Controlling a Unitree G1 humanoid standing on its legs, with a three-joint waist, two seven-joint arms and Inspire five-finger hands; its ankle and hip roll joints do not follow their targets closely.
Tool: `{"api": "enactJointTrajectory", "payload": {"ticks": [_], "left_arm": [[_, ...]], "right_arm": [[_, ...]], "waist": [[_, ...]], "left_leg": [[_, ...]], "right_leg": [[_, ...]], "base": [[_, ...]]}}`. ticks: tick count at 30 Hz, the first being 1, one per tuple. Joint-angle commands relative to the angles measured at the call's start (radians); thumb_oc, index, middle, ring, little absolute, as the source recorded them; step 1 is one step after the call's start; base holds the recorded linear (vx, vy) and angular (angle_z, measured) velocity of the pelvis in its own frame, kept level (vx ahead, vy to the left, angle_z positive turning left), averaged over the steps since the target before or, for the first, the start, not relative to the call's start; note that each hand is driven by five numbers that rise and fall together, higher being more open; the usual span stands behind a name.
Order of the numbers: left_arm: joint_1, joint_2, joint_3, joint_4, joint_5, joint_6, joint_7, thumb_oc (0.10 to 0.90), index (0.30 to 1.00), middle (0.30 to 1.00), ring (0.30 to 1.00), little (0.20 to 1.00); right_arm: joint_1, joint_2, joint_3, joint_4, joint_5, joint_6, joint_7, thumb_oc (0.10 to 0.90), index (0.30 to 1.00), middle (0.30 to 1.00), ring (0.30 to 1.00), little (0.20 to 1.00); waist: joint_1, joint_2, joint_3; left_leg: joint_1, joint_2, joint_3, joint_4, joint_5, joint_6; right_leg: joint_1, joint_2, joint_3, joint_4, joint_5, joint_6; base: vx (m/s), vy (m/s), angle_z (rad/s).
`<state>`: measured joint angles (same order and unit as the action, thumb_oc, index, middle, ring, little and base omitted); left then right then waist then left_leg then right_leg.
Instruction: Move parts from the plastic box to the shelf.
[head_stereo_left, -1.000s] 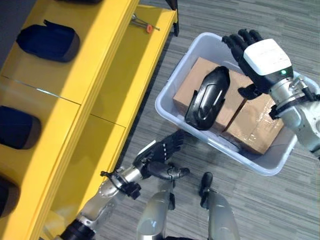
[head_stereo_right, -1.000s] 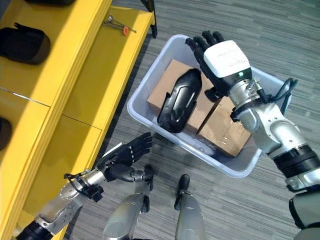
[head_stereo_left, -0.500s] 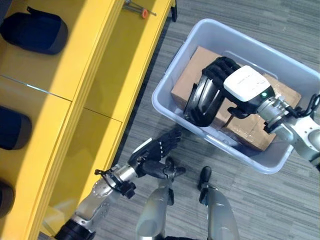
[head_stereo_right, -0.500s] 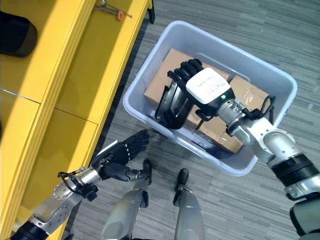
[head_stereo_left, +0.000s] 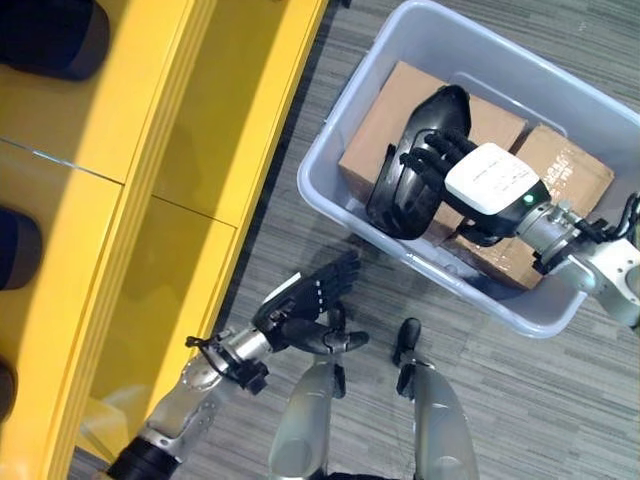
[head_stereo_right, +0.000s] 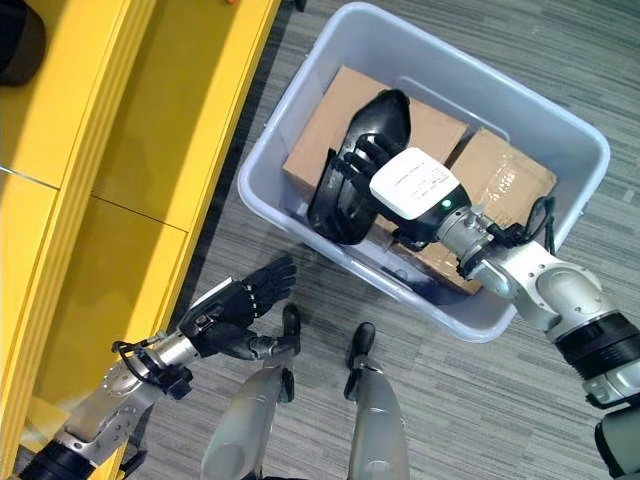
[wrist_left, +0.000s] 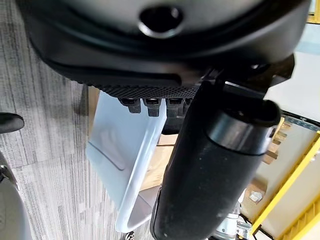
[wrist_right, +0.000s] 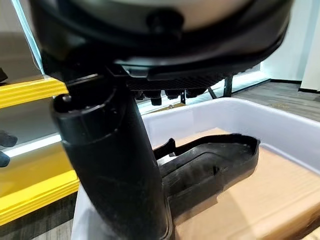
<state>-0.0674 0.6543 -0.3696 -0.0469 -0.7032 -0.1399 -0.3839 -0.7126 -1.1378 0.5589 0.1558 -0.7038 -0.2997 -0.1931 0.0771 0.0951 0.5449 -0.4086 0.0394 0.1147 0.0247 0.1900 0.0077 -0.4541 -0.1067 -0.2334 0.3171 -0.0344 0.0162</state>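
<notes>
Toward two o'clock in the head views, a pale plastic box is seen on the grey floor, with two cardboard cartons packed inside it. A glossy black part is propped across the nearer carton, so that it sits high and can be reached from above. The right hand is laid over this part, with its fingers spread open over the middle; in the right wrist view the thumb is seen beside the part's edge. A grasp is judged not yet to be formed, and the part is not yet lifted clear of the carton.

At seven o'clock the left hand is held low over the floor, empty, with fingers loosely extended, presumably kept out of the way.

At nine to eleven o'clock the yellow shelf is seen, with dark parts already lying on its upper level. The lower level nearest the box is bare, so it is judged a likely destination.
</notes>
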Motion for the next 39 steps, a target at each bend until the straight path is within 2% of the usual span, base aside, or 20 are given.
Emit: {"api": "enactJointTrajectory", "payload": {"ticks": [1,12,18,22,28,29,30,31,32,39], "left_arm": [[0.016,0.020,0.034,-0.094,-0.057,-0.087,-0.058,0.900,1.000,1.000,1.000,1.000],[0.008,0.036,0.027,-0.098,-0.060,-0.067,-0.073,0.900,1.000,1.000,1.000,1.000],[0.023,0.047,0.038,-0.096,-0.066,-0.060,-0.090,0.900,1.000,1.000,1.000,1.000],[0.038,0.048,0.045,-0.097,-0.062,-0.061,-0.089,0.900,1.000,1.000,1.000,1.000],[0.049,0.050,0.063,-0.095,-0.068,-0.054,-0.096,0.900,1.000,1.000,1.000,1.000],[0.064,0.053,0.065,-0.095,-0.071,-0.052,-0.098,0.900,1.000,1.000,1.000,1.000],[0.066,0.054,0.068,-0.094,-0.069,-0.049,-0.100,0.900,1.000,1.000,1.000,1.000],[0.057,0.055,0.074,-0.095,-0.068,-0.047,-0.101,0.900,1.000,1.000,1.000,1.000],[0.072,0.055,0.071,-0.091,-0.068,-0.051,-0.106,0.900,1.000,1.000,1.000,1.000],[0.089,0.051,0.080,-0.085,-0.066,-0.057,-0.114,0.900,1.000,1.000,1.000,1.000]], "right_arm": [[-0.109,-0.025,-0.025,-0.107,0.045,-0.021,-0.050,0.900,1.000,1.000,1.000,1.000],[-0.137,-0.037,-0.018,-0.134,-0.019,0.003,-0.063,0.900,1.000,1.000,1.000,1.000],[-0.182,-0.058,-0.010,-0.160,-0.047,0.068,-0.052,0.900,1.000,1.000,1.000,1.000],[-0.174,-0.067,-0.034,-0.188,-0.034,0.086,-0.045,0.900,1.000,1.000,1.000,1.000],[-0.172,-0.074,-0.059,-0.199,0.014,0.095,-0.034,0.900,1.000,1.000,1.000,1.000],[-0.159,-0.072,-0.061,-0.197,0.020,0.093,-0.043,0.900,1.000,1.000,1.000,1.000],[-0.159,-0.071,-0.069,-0.196,0.039,0.092,-0.052,0.900,1.000,1.000,1.000,1.000],[-0.168,-0.072,-0.076,-0.196,0.044,0.092,-0.051,0.900,1.000,1.000,1.000,1.000],[-0.156,-0.067,-0.078,-0.195,0.038,0.086,-0.057,0.900,1.000,1.000,1.000,1.000],[-0.153,-0.075,-0.107,-0.220,0.028,0.064,-0.076,0.900,1.000,1.000,1.000,1.000]], "waist": [[0.009,-0.023,-0.025],[0.009,-0.028,-0.025],[0.012,-0.036,-0.025],[0.012,-0.037,-0.025],[0.011,-0.038,-0.025],[0.006,-0.041,-0.025],[0.006,-0.041,-0.025],[0.011,-0.037,-0.025],[0.005,-0.041,-0.025],[0.003,-0.038,-0.025]], "left_leg": [[-0.014,0.001,0.038,0.044,-0.086,-0.038],[-0.106,0.021,0.027,0.066,-0.067,-0.056],[-0.179,0.033,0.009,0.106,-0.066,-0.062],[-0.206,0.037,0.000,0.127,-0.068,-0.064],[-0.245,0.042,-0.010,0.159,-0.073,-0.066],[-0.233,0.033,-0.015,0.175,-0.100,-0.071],[-0.243,0.034,-0.017,0.183,-0.102,-0.071],[-0.271,0.044,-0.014,0.180,-0.077,-0.066],[-0.255,0.034,-0.019,0.193,-0.105,-0.071],[-0.303,0.036,-0.025,0.220,-0.110,-0.072]], "right_leg": [[-0.017,0.084,0.002,0.092,-0.095,0.010],[-0.102,0.103,-0.011,0.132,-0.106,-0.002],[-0.174,0.119,-0.011,0.194,-0.126,-0.015],[-0.200,0.120,-0.009,0.226,-0.136,-0.019],[-0.235,0.123,-0.008,0.261,-0.150,-0.027],[-0.224,0.115,0.002,0.280,-0.178,-0.020],[-0.233,0.115,0.002,0.290,-0.181,-0.022],[-0.259,0.121,-0.008,0.285,-0.157,-0.032],[-0.243,0.114,0.002,0.301,-0.186,-0.023],[-0.288,0.118,0.002,0.330,-0.195,-0.032]], "base": [[-0.02,-0.054,-0.02],[-0.01,-0.081,-0.01],[0.01,-0.101,-0.01],[0.02,-0.070,-0.01],[0.03,-0.048,-0.02],[0.09,-0.071,-0.01],[0.02,-0.069,-0.01],[0.02,-0.059,0.02],[0.01,-0.049,0.02],[0.02,-0.027,0.01]]}}
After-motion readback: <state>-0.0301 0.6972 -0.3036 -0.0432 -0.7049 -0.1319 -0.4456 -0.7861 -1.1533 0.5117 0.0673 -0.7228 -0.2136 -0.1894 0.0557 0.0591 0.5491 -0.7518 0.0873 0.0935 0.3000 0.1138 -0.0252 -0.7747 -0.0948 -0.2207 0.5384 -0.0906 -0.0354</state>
